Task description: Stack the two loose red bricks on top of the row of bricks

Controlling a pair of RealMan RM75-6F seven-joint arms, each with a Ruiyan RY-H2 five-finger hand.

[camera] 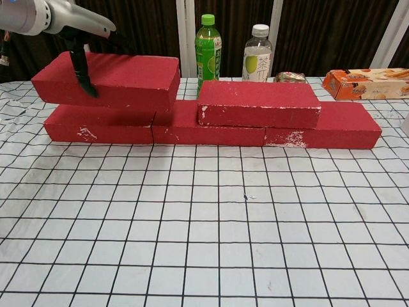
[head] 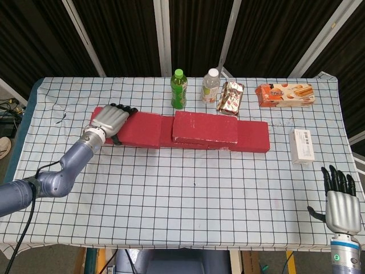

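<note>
Over the left end of the brick row (camera: 211,131), my left hand (head: 108,121) grips the held brick (camera: 108,78), thumb on its near face, fingers over its far side. From the chest view I see that brick above the row's left brick, tilted slightly; I cannot tell whether it touches. That view also shows three bricks in the row on the checked worktop (head: 188,188), while from the head view the held one hides most of the left brick. A second upper brick (head: 205,128) already lies on the row, right of the held one. That makes five bricks counted.

Only the head view shows my right hand (head: 341,201), well apart from the row at the near right edge, fingers spread, holding nothing. Behind the row stand two bottles: a green bottle (head: 179,89) and a clear bottle (head: 210,85).
</note>
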